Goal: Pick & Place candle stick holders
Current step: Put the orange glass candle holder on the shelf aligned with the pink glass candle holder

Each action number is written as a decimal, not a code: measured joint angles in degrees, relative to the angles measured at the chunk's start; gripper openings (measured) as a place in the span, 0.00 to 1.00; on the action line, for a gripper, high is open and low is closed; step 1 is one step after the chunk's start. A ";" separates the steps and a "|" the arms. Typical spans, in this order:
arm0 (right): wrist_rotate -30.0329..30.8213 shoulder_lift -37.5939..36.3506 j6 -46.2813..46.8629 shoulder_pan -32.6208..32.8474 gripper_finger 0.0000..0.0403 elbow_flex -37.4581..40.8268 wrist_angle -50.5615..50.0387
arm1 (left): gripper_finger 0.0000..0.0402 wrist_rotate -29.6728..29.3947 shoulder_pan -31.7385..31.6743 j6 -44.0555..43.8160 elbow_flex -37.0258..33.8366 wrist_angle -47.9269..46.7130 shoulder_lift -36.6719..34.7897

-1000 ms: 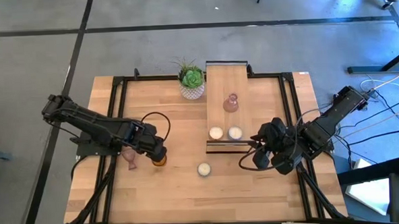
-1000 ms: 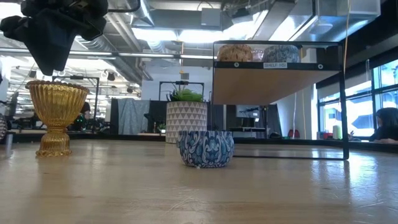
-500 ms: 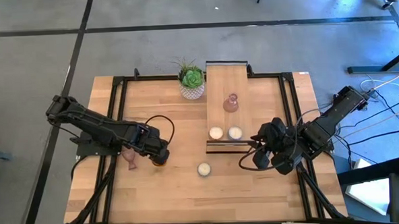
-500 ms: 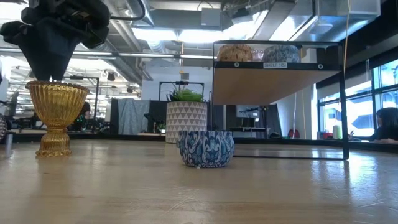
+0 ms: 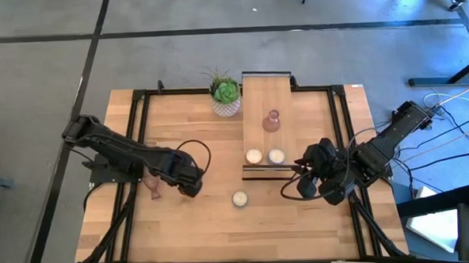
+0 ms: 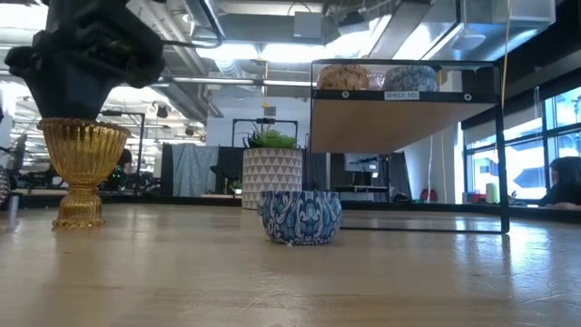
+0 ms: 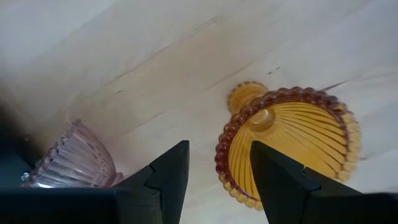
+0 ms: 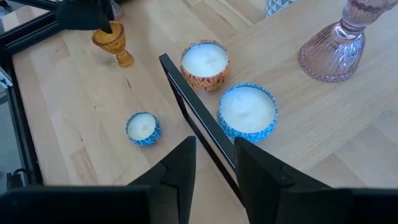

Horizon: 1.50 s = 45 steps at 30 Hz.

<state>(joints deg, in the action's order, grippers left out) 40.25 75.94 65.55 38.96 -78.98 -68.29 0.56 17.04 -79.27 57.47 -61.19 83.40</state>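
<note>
I am on the approach-to-grasp step. My left gripper hangs over the amber candle stick holder, fingers apart, the near rim of its cup showing between them. The holder stands upright on the table, toward the left edge, with a pink holder just beside it. Next I judge I must lower, straddle the rim or waist, and close. My right gripper waits open near the right edge by the shelf.
</note>
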 joint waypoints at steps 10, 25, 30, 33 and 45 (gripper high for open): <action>0.04 0.00 0.88 0.00 0.28 0.00 -0.01 | 0.34 0.73 0.00 1.06 -0.02 0.18 1.61; -0.23 0.00 1.08 0.02 0.28 0.00 0.00 | 0.04 -0.85 0.00 3.25 0.26 4.47 1.35; -0.44 0.00 1.08 0.02 0.28 0.00 0.11 | 0.04 -0.85 0.00 3.42 0.17 4.29 1.37; -0.45 0.00 1.87 0.02 0.28 0.00 0.17 | 0.04 -0.27 -0.02 3.55 0.08 4.23 0.99; 1.75 -1.39 -3.15 0.07 0.28 0.00 7.59 | 0.04 -6.37 0.17 0.20 -0.20 10.01 -13.52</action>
<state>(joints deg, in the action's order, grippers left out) 42.00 74.55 62.40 39.03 -78.98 -60.71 -5.82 17.21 -79.07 57.28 -51.18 69.88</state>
